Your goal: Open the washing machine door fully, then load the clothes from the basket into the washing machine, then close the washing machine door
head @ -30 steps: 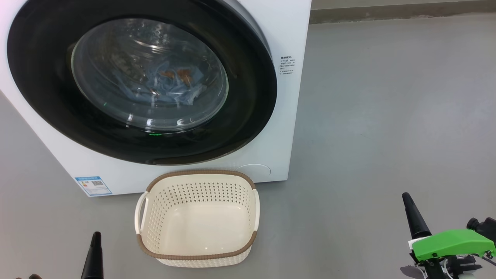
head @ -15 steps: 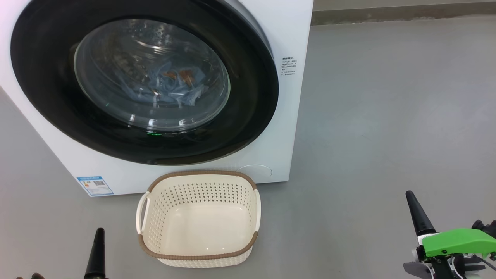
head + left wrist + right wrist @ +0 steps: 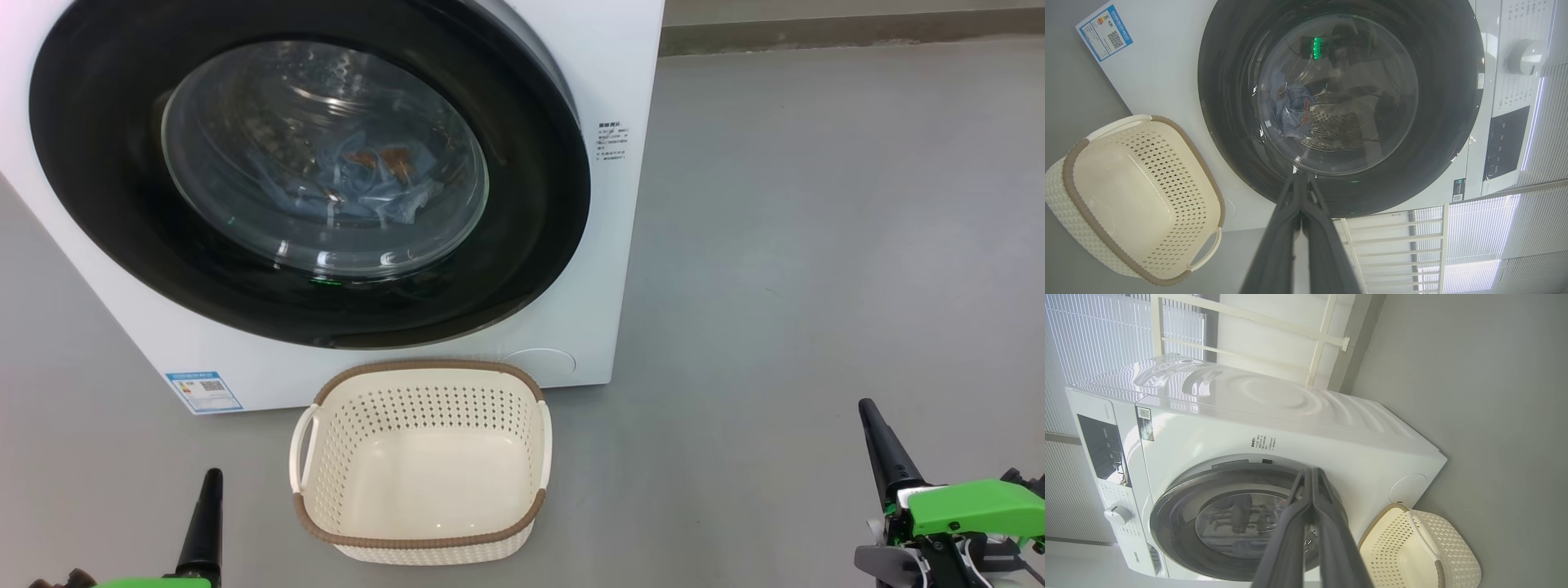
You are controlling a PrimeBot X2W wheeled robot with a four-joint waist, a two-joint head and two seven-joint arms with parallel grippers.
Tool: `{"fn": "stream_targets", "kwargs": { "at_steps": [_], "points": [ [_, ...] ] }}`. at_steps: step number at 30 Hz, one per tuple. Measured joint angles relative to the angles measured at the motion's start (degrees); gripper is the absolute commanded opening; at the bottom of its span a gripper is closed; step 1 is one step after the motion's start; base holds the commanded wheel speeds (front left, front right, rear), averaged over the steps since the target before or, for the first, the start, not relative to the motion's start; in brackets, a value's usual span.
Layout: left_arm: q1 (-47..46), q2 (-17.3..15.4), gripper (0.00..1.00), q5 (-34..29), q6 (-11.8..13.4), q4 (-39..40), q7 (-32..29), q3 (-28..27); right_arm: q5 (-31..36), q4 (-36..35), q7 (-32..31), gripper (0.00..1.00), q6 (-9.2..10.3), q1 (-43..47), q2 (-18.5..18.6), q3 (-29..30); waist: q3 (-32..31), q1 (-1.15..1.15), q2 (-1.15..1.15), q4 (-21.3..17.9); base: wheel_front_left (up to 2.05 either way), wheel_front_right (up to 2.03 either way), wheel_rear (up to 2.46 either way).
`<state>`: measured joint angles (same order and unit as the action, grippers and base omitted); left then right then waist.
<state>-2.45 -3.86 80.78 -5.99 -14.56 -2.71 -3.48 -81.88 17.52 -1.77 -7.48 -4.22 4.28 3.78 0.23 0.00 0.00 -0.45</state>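
Your left hand [image 3: 212, 482] and right hand [image 3: 869, 412] are both sitting pinched shut, gripping nothing. They are low at either side and well apart from everything, which reads as a parked pose rather than a reach. Between them the basket [image 3: 424, 542] is resting empty on the floor [image 3: 816, 245], just in front of the washing machine [image 3: 620, 82]. The washing machine door [image 3: 522, 204] is lying flush against the front, apparently closed. Through its bulging window [image 3: 245, 98] the clothes [image 3: 359, 188] are showing as crumpled light blue fabric with orange-brown print, low in the drum [image 3: 1335, 126]. Judgement: you are likely looking at a finished load.
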Motion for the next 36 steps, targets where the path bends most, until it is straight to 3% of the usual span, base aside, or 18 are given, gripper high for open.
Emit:
{"fn": "stream_targets", "kwargs": {
  "at_steps": [21, 36],
  "points": [
    [-1.27, 1.36, 0.0, 10.61, 0.09, 0.55, -3.43, -1.15, -10.88, -1.12, -3.27, 0.0, 0.0, -0.13, -0.64, 2.15, -0.3, 0.0, 0.0, 0.44, 0.0, 0.0, 0.0],
    [-1.3, 1.48, 0.0, 10.92, 0.52, 0.58, -3.43, -1.23, -11.04, -1.16, -3.27, 0.0, 0.01, -0.14, -0.66, 2.19, -0.3, 0.0, 0.0, 0.44, 0.0, 0.0, 0.0]
  ]
}}
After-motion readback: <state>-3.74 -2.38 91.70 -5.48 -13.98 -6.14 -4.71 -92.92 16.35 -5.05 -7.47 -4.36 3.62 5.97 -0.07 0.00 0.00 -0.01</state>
